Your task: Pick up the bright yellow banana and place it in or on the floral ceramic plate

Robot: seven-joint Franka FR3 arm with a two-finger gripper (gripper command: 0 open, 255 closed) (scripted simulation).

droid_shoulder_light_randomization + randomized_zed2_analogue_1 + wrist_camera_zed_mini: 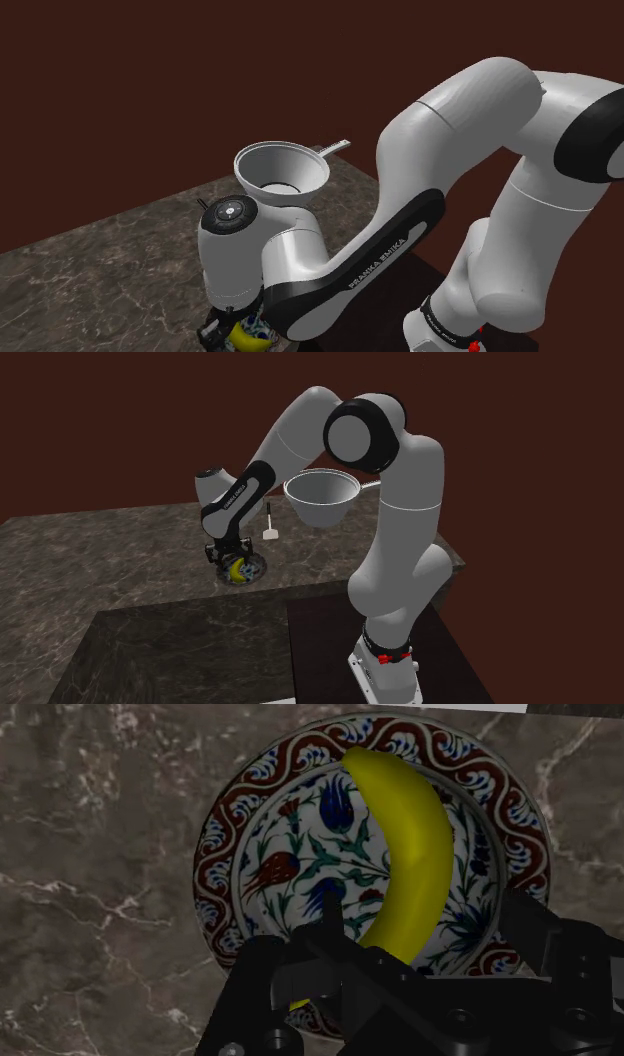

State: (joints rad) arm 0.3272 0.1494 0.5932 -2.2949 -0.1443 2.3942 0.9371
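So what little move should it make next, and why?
Probably raise the fingers straight up, away from the plate. The banana already lies across the floral plate, and the fingers seem to stand apart from it, with plate pattern showing in between, so the placing looks done.

arm (470,110): white | joints (585,140): black | forearm lettering (376,262): FRANKA EMIKA

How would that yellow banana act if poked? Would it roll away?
The banana is curved, so it would probably rock or spin rather than roll far. Its skin looks smooth and shiny, so it may be slippery. The floral plate under it has a raised rim that might catch it.
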